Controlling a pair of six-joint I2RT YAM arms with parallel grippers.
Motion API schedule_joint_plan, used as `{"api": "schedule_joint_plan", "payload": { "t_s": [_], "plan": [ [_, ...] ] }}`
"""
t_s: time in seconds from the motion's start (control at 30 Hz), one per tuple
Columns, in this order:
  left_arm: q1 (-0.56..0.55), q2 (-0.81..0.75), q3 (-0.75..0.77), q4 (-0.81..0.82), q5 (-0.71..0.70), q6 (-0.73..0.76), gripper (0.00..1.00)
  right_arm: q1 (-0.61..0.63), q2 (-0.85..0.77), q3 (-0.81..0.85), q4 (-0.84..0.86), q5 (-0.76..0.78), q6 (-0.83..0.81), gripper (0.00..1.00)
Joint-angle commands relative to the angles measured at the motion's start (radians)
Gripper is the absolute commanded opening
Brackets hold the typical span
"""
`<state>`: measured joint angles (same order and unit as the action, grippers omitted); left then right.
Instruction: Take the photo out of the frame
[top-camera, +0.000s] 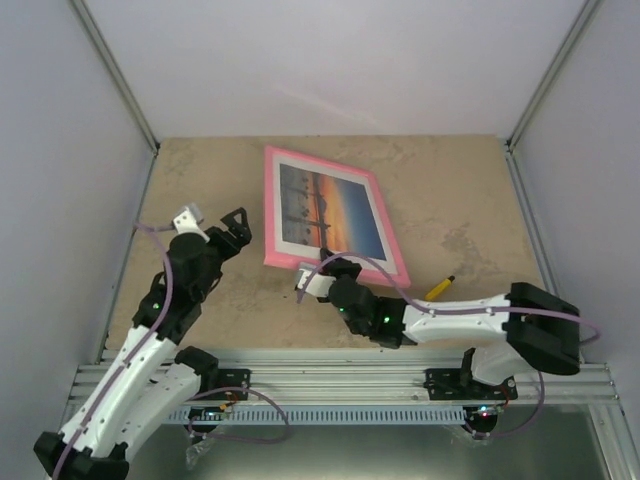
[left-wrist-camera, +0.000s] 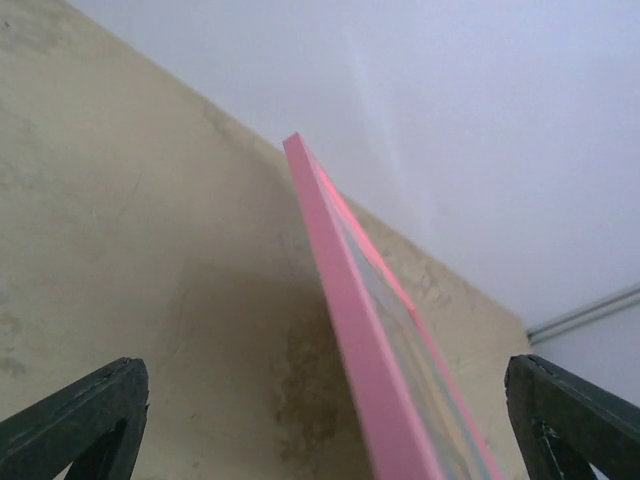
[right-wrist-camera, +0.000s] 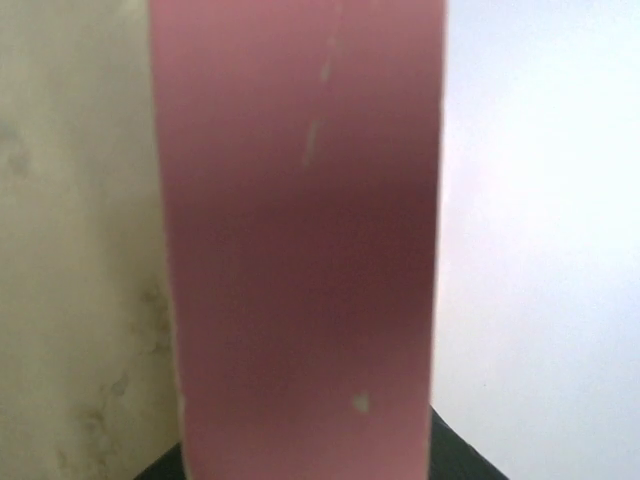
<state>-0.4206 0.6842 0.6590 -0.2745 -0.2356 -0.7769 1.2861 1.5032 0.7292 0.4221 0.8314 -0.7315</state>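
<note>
The photo (top-camera: 328, 212), an orange sunset over blue water with small dark shapes, still sits inside the frame (top-camera: 270, 210), with the white mat (top-camera: 295, 250) around it, so nothing of the real task is done yet. As I judge it, opening the back and pulling the print out are both left to do. The frame is thin and pink. It is in the upper middle of the top view, held up above the beige table (top-camera: 200, 170), and from my left wrist it looks lifted on one side, with a shadow under it (left-wrist-camera: 355, 330). My right gripper (top-camera: 322, 258) is clamped on its lower edge, and this pink edge fills the middle of my right wrist view (right-wrist-camera: 300, 250). My left gripper (top-camera: 235, 225) is just beside the frame's left side, spread wide and grasping nothing; its fingers (left-wrist-camera: 90, 415) stand well apart from the pink edge. A yellow pencil (top-camera: 439, 288) lies lower right of the frame.
</note>
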Motion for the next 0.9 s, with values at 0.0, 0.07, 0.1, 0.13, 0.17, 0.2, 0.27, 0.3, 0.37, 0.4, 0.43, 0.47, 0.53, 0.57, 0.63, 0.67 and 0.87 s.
{"api": "schedule_joint_plan", "payload": {
  "t_s": [0.0, 0.07, 0.1, 0.13, 0.17, 0.2, 0.27, 0.3, 0.37, 0.4, 0.43, 0.47, 0.53, 0.57, 0.63, 0.67, 0.87],
  "plan": [
    [-0.001, -0.092, -0.031, -0.034, -0.084, -0.042, 0.99, 0.001, -0.128, -0.016, 0.173, -0.088, 0.141, 0.00],
    [-0.001, -0.128, -0.037, -0.038, -0.097, -0.059, 0.99, -0.001, -0.169, -0.036, 0.216, -0.110, 0.157, 0.01],
    [-0.001, -0.142, -0.042, -0.044, -0.102, -0.068, 0.99, -0.005, -0.189, -0.044, 0.232, -0.127, 0.171, 0.01],
    [-0.001, -0.158, -0.045, -0.055, -0.115, -0.086, 1.00, -0.011, -0.211, -0.049, 0.242, -0.148, 0.194, 0.01],
    [-0.001, -0.171, -0.051, -0.059, -0.124, -0.103, 0.99, -0.019, -0.236, -0.053, 0.248, -0.175, 0.219, 0.01],
    [-0.001, -0.184, -0.060, -0.056, -0.129, -0.115, 0.99, -0.029, -0.259, -0.057, 0.251, -0.208, 0.251, 0.01],
    [-0.001, -0.202, -0.083, -0.044, -0.122, -0.144, 0.99, -0.057, -0.305, -0.066, 0.268, -0.287, 0.320, 0.00],
    [-0.001, -0.208, -0.093, -0.032, -0.107, -0.153, 0.99, -0.072, -0.327, -0.074, 0.285, -0.321, 0.359, 0.00],
    [-0.001, -0.208, -0.113, -0.009, -0.075, -0.169, 0.99, -0.114, -0.362, -0.094, 0.323, -0.385, 0.453, 0.00],
    [-0.001, -0.203, -0.122, 0.005, -0.057, -0.174, 0.99, -0.137, -0.371, -0.102, 0.340, -0.418, 0.506, 0.01],
    [-0.001, -0.196, -0.130, 0.020, -0.038, -0.178, 1.00, -0.160, -0.378, -0.108, 0.357, -0.439, 0.558, 0.01],
    [-0.001, -0.188, -0.139, 0.035, -0.015, -0.182, 0.99, -0.180, -0.382, -0.118, 0.378, -0.451, 0.617, 0.00],
    [-0.001, -0.167, -0.154, 0.069, 0.023, -0.196, 0.99, -0.213, -0.393, -0.133, 0.404, -0.469, 0.719, 0.00],
    [-0.001, -0.159, -0.163, 0.083, 0.043, -0.204, 0.99, -0.222, -0.396, -0.141, 0.419, -0.465, 0.794, 0.00],
    [-0.001, -0.144, -0.186, 0.118, 0.078, -0.223, 0.99, -0.238, -0.398, -0.161, 0.443, -0.443, 0.887, 0.00],
    [-0.001, -0.136, -0.199, 0.139, 0.095, -0.235, 0.99, -0.252, -0.397, -0.170, 0.450, -0.434, 0.939, 0.01],
    [-0.001, -0.090, -0.295, 0.283, 0.204, -0.320, 0.99, -0.317, -0.385, -0.252, 0.487, -0.386, 1.282, 0.00]
  ]
}}
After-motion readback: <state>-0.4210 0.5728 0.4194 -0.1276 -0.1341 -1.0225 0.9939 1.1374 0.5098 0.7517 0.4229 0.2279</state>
